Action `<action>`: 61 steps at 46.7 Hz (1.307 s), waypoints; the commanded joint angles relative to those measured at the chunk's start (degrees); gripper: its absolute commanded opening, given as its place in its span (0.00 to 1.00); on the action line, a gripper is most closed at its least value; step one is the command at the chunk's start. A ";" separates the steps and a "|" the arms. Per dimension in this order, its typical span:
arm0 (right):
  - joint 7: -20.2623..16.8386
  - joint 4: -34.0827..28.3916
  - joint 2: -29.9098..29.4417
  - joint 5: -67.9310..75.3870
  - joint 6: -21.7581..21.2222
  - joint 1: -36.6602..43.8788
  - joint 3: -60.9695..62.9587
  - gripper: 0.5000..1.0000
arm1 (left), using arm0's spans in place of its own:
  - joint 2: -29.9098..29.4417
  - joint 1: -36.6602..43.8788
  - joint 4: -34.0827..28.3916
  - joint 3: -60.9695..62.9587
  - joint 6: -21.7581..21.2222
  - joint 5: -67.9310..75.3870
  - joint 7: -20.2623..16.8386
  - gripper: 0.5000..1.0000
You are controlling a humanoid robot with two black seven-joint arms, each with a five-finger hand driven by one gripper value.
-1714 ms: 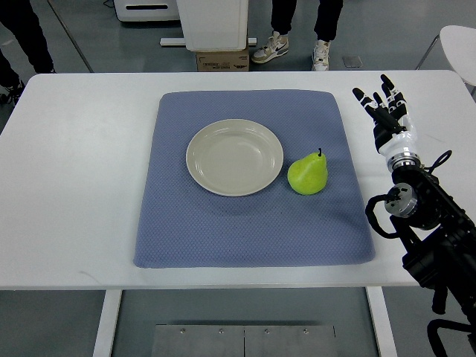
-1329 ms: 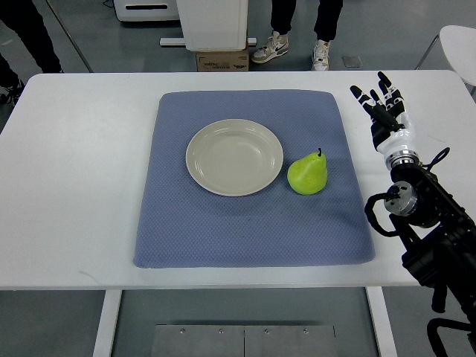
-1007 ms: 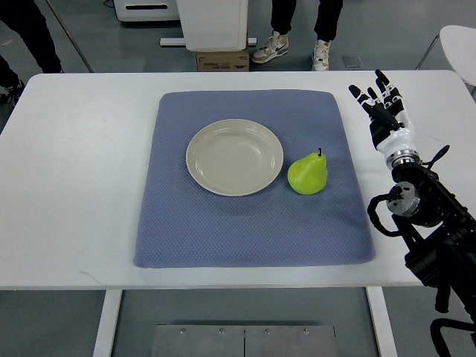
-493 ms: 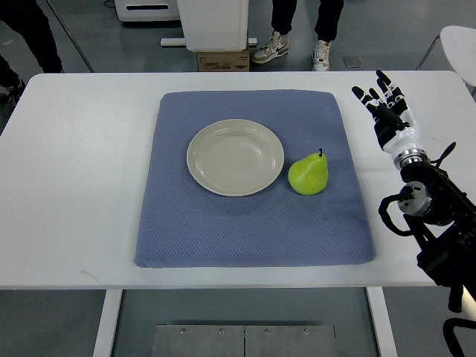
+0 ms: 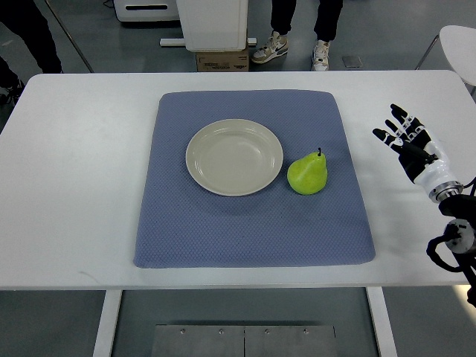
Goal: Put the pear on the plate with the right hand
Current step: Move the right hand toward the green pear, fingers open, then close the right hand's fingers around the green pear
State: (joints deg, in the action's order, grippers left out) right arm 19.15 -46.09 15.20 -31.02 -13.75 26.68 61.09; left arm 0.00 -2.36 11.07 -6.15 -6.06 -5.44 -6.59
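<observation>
Since half a second ago the right hand (image 5: 407, 139) has shifted toward the right edge of the frame and lower, so that less of its arm (image 5: 455, 223) shows; earlier it stood higher, near the mat's upper right corner. Pear, plate and mat lie where they did before.

Now the hand hovers over bare table (image 5: 74, 178) at the right of the frame, well apart from the mat's right edge. Its fingers (image 5: 395, 113) are spread and point up and to the left, and they hold nothing. The black and white wrist runs down to the lower right, where the dark arm leaves the frame.

A green pear (image 5: 308, 174) sits on the blue mat (image 5: 253, 230), right of centre in the frame, its stem pointing toward the top. It lies just beside the right rim of the plate (image 5: 234, 157), apart from it as far as can be seen, and well apart from the hand. The plate, a pale beige round, rests on the mat's upper middle.

At the top edge of the frame, beyond the table, stand a white pedestal (image 5: 214, 22) with a cardboard box (image 5: 222, 60) at its foot, and the legs and shoes of people (image 5: 297, 33).
</observation>
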 commanded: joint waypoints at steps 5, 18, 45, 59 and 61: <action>4.31 -7.95 3.52 -0.26 -0.23 -1.89 -6.85 0.99 | 0.00 -0.01 0.01 0.00 0.08 -0.01 0.00 1.00; 6.86 -14.99 4.84 -2.19 0.03 -2.42 -11.25 0.99 | 0.00 -0.01 0.01 0.00 -0.01 -0.01 0.00 1.00; 12.22 -14.46 1.85 -8.35 9.79 -0.31 -20.83 0.98 | 0.00 -0.01 0.01 0.00 -0.01 -0.01 0.00 1.00; 15.47 -13.67 0.97 -8.88 17.96 3.64 -28.65 0.98 | 0.00 -0.01 0.01 0.00 -0.01 -0.01 0.00 1.00; 15.74 -13.32 0.62 -9.05 18.75 4.17 -29.36 0.98 | 0.00 -0.01 0.01 0.00 -0.01 -0.01 0.00 1.00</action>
State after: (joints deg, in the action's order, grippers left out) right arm 34.54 -59.81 16.23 -39.82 3.91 30.19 32.73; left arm 0.00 -2.38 11.07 -6.15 -6.05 -5.45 -6.59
